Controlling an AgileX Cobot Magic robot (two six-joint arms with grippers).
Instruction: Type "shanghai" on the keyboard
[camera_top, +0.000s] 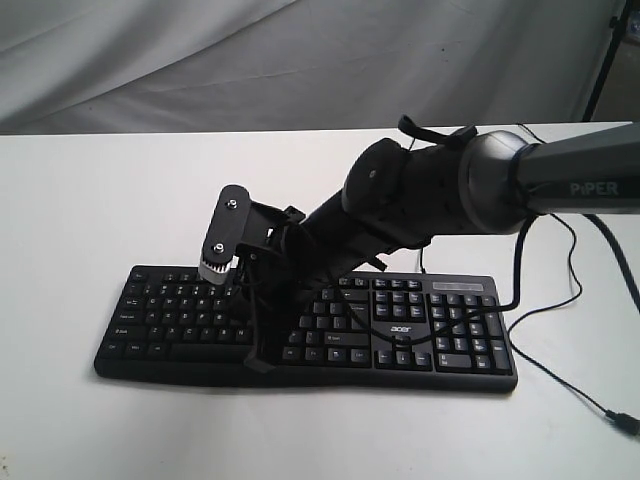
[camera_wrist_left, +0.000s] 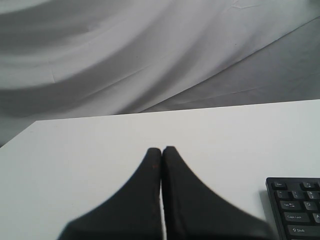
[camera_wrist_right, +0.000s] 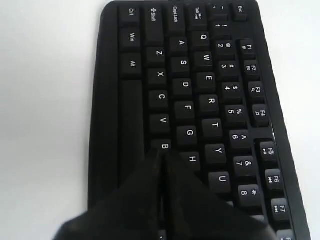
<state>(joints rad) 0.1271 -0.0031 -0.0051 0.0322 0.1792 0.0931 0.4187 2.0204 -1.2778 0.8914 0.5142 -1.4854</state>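
**as the right gripper hangs over the letter keys, both grippers show their fingers pressed together**

where the white table (camera_top: 90, 200) fills the exterior view, the keyboard (camera_top: 170, 310) lies flat toward the near side. its number pad is on the right, and a thin cable (camera_top: 560, 385) trails off over the table on that side. the right arm (camera_top: 430, 190) slants across the keyboard from the right. the right gripper (camera_wrist_right: 161, 152) has its two dark fingers closed against each other with nothing between them. its tips are over the spot between the b key (camera_wrist_right: 165, 146) and the h key (camera_wrist_right: 192, 159); whether they touch a key cannot be told. the left gripper (camera_wrist_left: 161, 149) is likewise closed and empty. it hangs over bare table well to the side of the keyboard's corner, and grey cloth (camera_wrist_left: 100, 50) lies beyond it.
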